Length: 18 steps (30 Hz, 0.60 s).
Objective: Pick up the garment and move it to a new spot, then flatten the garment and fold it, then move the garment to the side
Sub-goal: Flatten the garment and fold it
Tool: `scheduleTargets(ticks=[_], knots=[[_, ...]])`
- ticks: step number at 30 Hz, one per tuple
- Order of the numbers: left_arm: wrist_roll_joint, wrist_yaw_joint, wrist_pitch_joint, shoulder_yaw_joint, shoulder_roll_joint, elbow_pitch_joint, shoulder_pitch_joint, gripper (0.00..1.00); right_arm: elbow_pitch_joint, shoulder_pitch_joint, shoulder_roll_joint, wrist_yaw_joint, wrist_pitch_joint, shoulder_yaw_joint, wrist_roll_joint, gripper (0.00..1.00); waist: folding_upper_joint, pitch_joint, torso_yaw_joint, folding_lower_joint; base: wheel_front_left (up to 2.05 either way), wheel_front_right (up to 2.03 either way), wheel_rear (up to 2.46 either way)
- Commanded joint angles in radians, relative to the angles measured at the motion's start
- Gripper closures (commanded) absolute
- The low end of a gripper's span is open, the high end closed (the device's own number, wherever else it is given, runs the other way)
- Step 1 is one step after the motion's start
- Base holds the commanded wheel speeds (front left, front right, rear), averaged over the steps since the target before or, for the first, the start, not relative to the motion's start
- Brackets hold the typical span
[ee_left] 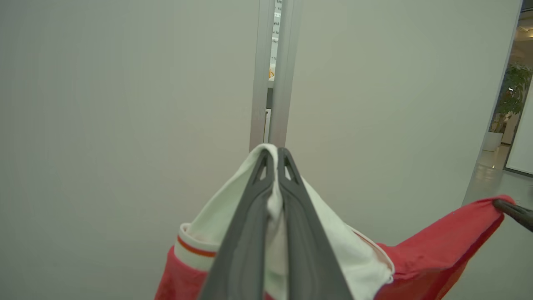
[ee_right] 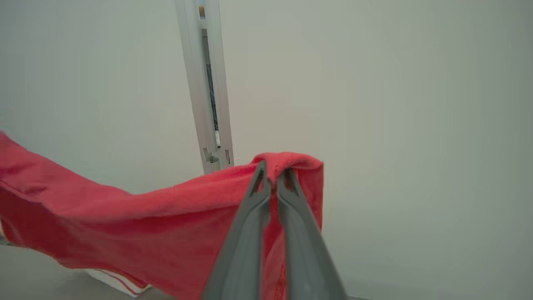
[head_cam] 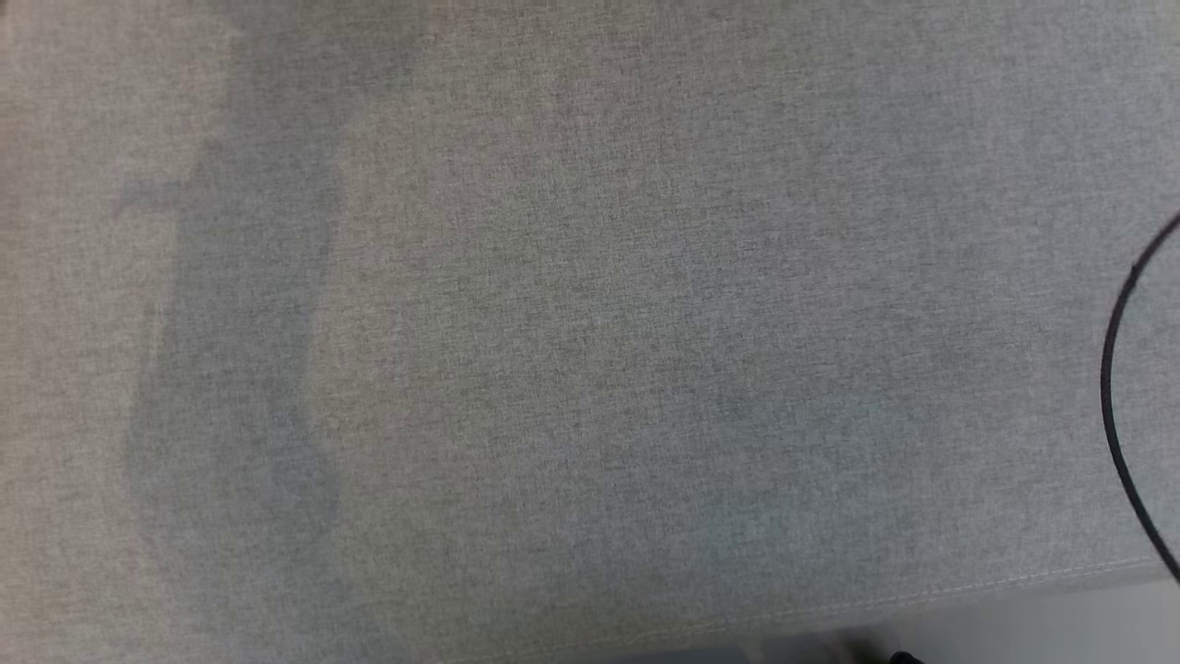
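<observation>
My left end effector [ee_left: 275,160] is pinched shut on the garment [ee_left: 433,254]. Its two dark fingers [ee_left: 245,233] squeeze a white part of it. The white cloth pokes out at the tips and spills down both sides of the fingers. Just below and to the left of the fingers is a white band [ee_left: 195,246] with a thin orange stripe. Under that the cloth is red.

From there the red cloth runs off to the right in my left wrist view, up to my right end effector [ee_left: 513,211]. Its dark tip holds a red corner there. The cloth sags a little between my two end effectors.

In my right wrist view, my right end effector [ee_right: 274,175] is pinched shut too, with a fold of red cloth between its tips. The rest of the garment [ee_right: 125,225] hangs away to the left of it.

The garment is up in the air in front of a pale wall [ee_left: 104,125] with a thin metal post [ee_left: 275,83].

My head looks down at a grey cloth surface [head_cam: 590,332]. A black cable [head_cam: 1111,397] curves at its right side. A soft shadow [head_cam: 230,369] lies on its left.
</observation>
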Motion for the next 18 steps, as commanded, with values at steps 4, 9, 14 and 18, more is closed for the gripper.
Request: scheduleTargets(ticks=[4, 9, 14, 18], knots=[[-0.037, 0.0, -0.028, 0.007, 0.027, -0.081, 0.192, 1.0, -0.088, 0.181, -0.056, -0.002, -0.03, 0.04, 0.048, 1.0, 0.0, -0.036, 0.008, -0.0001, 0.0, 0.0, 0.0], [-0.009, 0.056, -0.035, 0.098, 0.028, -0.234, 0.467, 1.0, -0.199, 0.424, -0.107, -0.002, -0.04, 0.051, 0.094, 1.0, 0.0, -0.091, 0.01, -0.0001, 0.0, 0.0, 0.0], [0.044, 0.109, -0.034, 0.226, -0.012, -0.4, 0.791, 1.0, -0.307, 0.672, -0.132, -0.002, -0.044, 0.031, 0.124, 1.0, 0.0, -0.147, 0.01, -0.0001, 0.0, 0.0, 0.0], [0.094, 0.135, -0.034, 0.309, -0.054, -0.497, 1.031, 1.0, -0.386, 0.854, -0.128, -0.002, -0.046, 0.003, 0.13, 1.0, 0.0, -0.19, 0.006, -0.0001, 0.0, 0.0, 0.0]])
